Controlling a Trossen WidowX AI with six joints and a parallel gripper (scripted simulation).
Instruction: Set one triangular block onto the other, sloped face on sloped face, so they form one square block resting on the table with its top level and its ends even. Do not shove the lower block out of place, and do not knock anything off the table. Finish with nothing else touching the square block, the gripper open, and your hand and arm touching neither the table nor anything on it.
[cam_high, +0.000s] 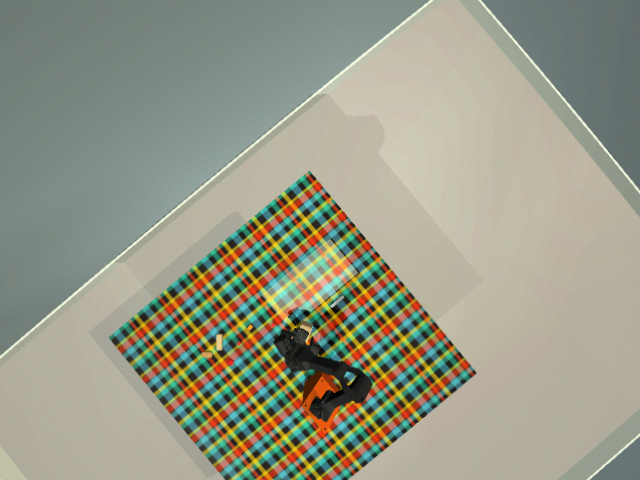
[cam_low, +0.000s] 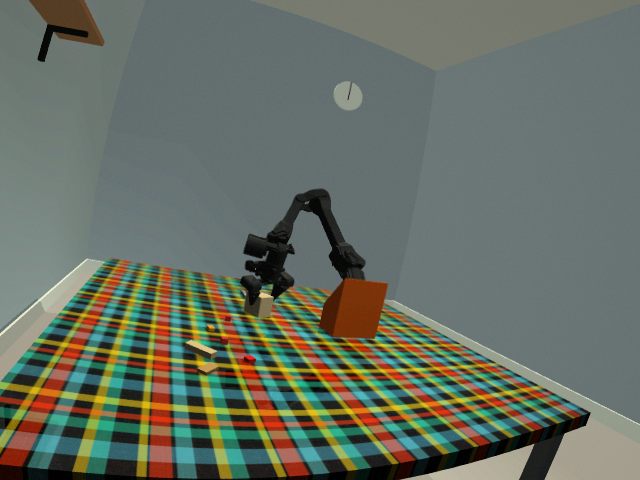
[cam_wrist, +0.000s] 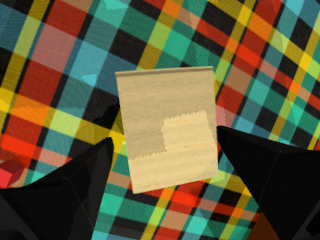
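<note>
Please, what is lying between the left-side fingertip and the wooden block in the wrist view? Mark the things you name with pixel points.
No object: only plaid cloth shows between the pincer (cam_wrist: 165, 134) and the block (cam_wrist: 167, 107), wrist view.

Soft muted light, pale glare patch on the plaid tabletop (cam_high: 413, 382) (cam_low: 310, 413) (cam_wrist: 107, 65), broad floor shadows, jagged-edged shadow on wood

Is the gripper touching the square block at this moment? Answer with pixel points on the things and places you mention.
Apart. The wrist view shows plaid cloth between each finger of the open gripper (cam_low: 264, 299) (cam_wrist: 165, 133) and the square block (cam_low: 258, 304) (cam_wrist: 150, 112).
</note>
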